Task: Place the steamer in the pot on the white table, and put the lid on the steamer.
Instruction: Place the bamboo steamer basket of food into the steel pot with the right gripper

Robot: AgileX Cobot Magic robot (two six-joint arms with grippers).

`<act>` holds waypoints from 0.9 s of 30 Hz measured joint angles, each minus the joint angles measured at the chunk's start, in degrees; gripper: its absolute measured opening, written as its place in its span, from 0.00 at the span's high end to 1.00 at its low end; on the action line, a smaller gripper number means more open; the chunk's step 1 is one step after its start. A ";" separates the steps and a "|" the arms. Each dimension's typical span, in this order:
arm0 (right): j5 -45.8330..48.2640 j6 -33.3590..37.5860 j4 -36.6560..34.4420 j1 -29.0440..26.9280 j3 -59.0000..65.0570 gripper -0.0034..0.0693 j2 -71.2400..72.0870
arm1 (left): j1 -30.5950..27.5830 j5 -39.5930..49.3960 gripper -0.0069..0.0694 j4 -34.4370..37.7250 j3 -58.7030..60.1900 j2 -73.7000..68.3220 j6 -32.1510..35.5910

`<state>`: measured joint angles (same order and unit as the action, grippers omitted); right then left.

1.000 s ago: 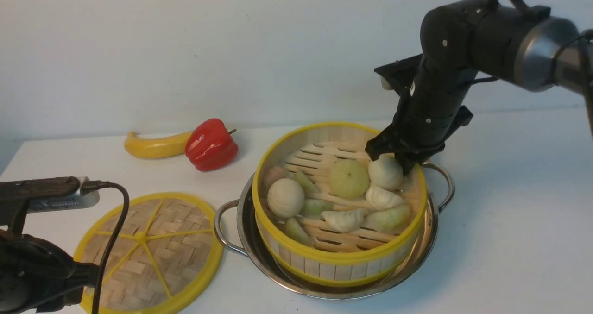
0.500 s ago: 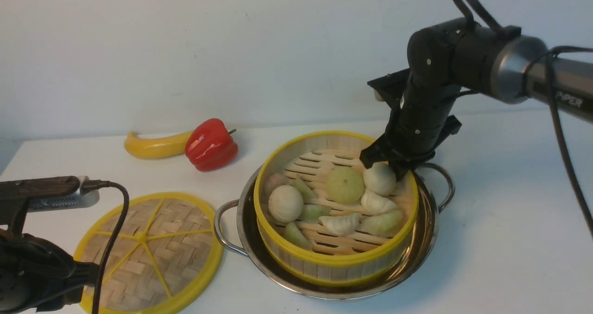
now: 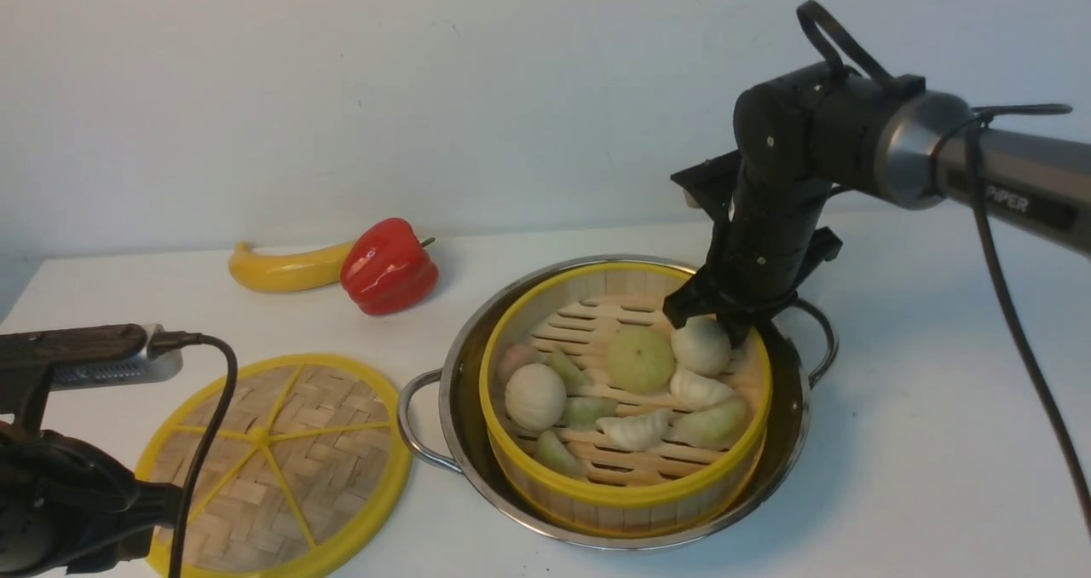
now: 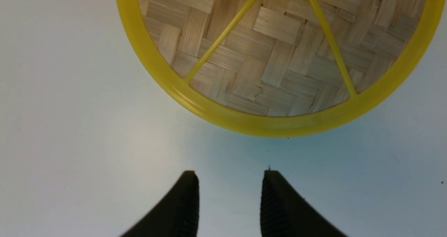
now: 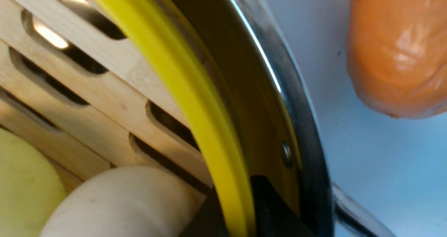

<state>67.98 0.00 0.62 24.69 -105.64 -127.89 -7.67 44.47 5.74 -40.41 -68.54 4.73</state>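
Observation:
The steamer [image 3: 626, 497], a bamboo basket with a yellow rim and toy buns and dumplings inside, sits level in the shiny pot [image 3: 460, 373] on the white table [image 3: 938, 390]. My right gripper [image 3: 724, 326] reaches down onto its far right rim. In the right wrist view the right gripper [image 5: 237, 209] is shut on the steamer's yellow rim [image 5: 181, 86], one finger inside and one between the rim and the pot wall [image 5: 279, 100]. The lid [image 3: 273, 467] lies flat to the left of the pot. My left gripper [image 4: 230, 174] stands open just short of the lid's edge [image 4: 279, 125].
A banana [image 3: 281, 268] and a red pepper [image 3: 388, 265] lie at the back left near the wall. An orange rounded object [image 5: 398, 51] lies on the table just beyond the pot's far side. The pot's wire handles [image 3: 409, 424] stick out left and right.
My right arm has come down with the steamer. The steamer was raised and tilted over the pot and now rests level inside it. The left arm has not moved.

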 joint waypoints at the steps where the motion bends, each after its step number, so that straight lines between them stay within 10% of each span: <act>1: -0.21 0.00 0.00 0.00 0.00 0.85 0.00 | 0.00 0.00 0.59 0.00 0.00 0.00 0.00; 15: -2.16 0.00 -1.35 0.00 -0.62 0.51 0.12 | 0.00 0.00 0.59 0.00 0.00 0.00 0.40; 27: 2.12 -1.50 -0.62 0.00 -14.09 0.48 1.25 | 0.00 -4.57 0.59 0.25 0.00 -0.02 0.84</act>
<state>70.10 -1.50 0.00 24.69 -119.73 -126.63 -7.67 39.91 5.99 -40.41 -68.56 5.57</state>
